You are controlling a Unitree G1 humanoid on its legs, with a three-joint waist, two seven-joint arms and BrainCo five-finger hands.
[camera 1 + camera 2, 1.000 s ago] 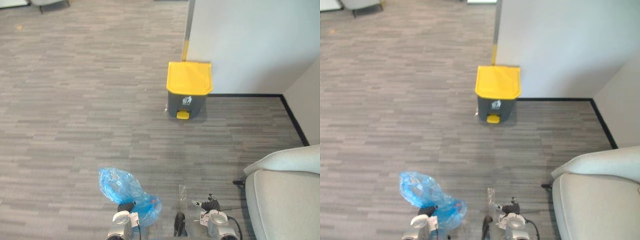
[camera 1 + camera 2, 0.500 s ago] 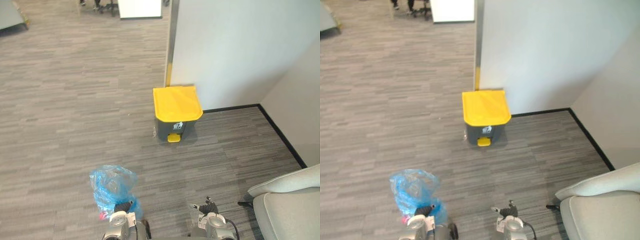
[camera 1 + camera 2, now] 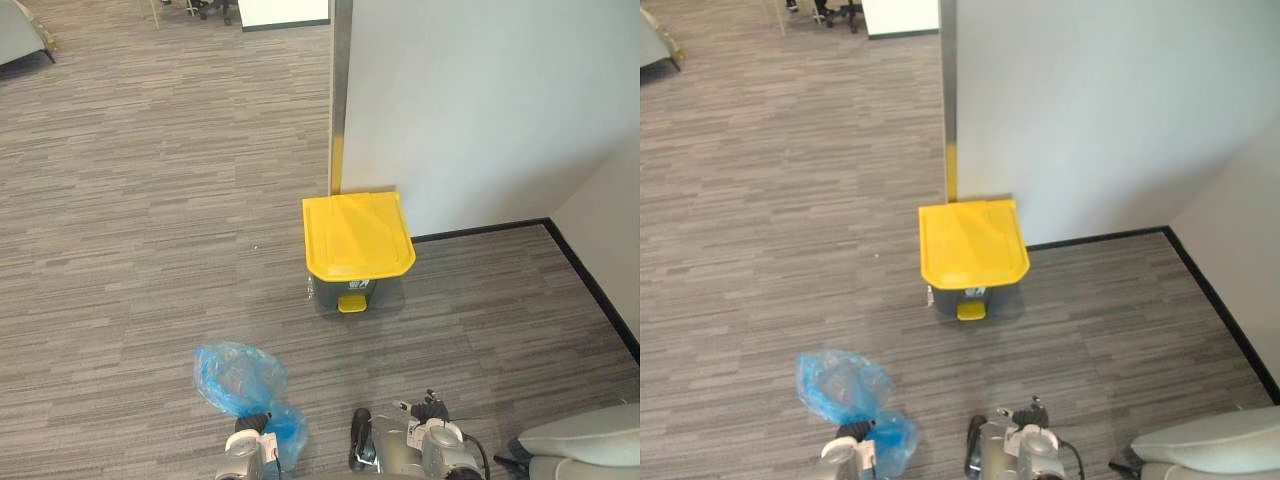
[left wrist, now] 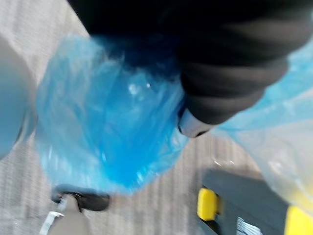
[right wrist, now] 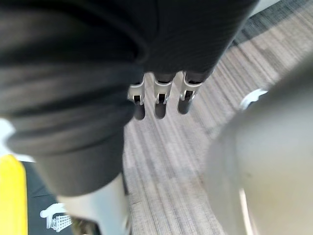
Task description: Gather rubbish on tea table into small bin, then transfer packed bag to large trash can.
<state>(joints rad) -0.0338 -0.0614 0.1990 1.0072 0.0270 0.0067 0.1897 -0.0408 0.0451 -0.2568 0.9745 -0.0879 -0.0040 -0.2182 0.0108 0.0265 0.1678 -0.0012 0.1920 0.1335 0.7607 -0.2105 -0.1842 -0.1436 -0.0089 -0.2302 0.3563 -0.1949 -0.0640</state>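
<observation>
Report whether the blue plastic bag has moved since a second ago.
Yes. The blue plastic bag, held in the left hand, is now closer to the grey bin with the yellow lid.

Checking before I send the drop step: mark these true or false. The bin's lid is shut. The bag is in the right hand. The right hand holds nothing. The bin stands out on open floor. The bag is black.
1. The bin's lid is shut. True.
2. The bag is in the right hand. False: the left hand holds it.
3. The right hand holds nothing. True.
4. The bin stands out on open floor. False: it stands close against the wall.
5. The bag is black. False: it is blue.
</observation>
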